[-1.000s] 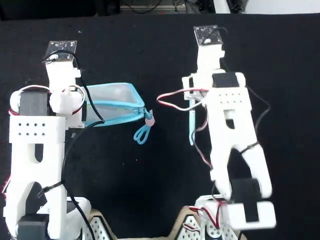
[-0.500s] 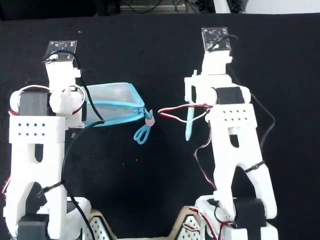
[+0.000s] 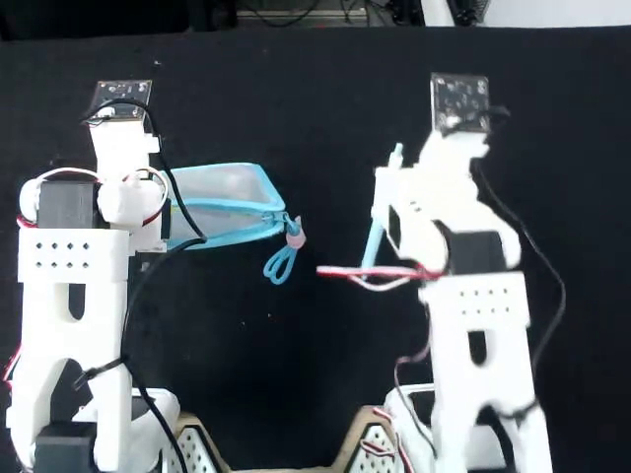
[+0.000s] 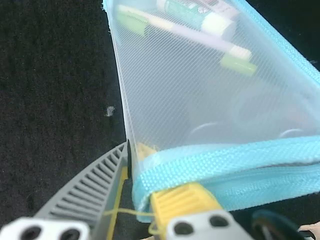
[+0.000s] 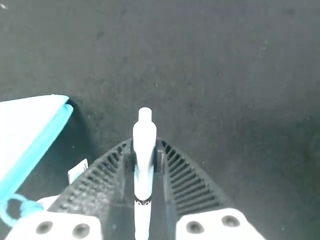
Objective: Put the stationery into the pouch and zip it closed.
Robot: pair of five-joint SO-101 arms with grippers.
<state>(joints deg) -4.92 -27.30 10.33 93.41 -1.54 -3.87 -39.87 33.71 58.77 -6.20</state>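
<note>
Right gripper [image 5: 143, 159] is clamping the pen [image 5: 143, 145], and left gripper [image 4: 136, 172] is pinching the pouch [image 4: 200, 100].
Over on the left of the black table [image 3: 296, 99], the mesh pouch [image 3: 222, 202] is held up just right of the left arm, its left end caught between the grey and yellow fingers [image 4: 182, 202]. A glue stick [image 4: 197, 12] and a green-capped marker [image 4: 190, 40] are showing through the mesh. The blue zipper loop [image 3: 282, 262] is trailing off its near right corner. Well apart to the right, the pale blue pen [image 3: 380, 212] is sitting lengthwise between the right gripper's [image 3: 387, 212] closed fingers, tip pointing towards the far side.
</note>
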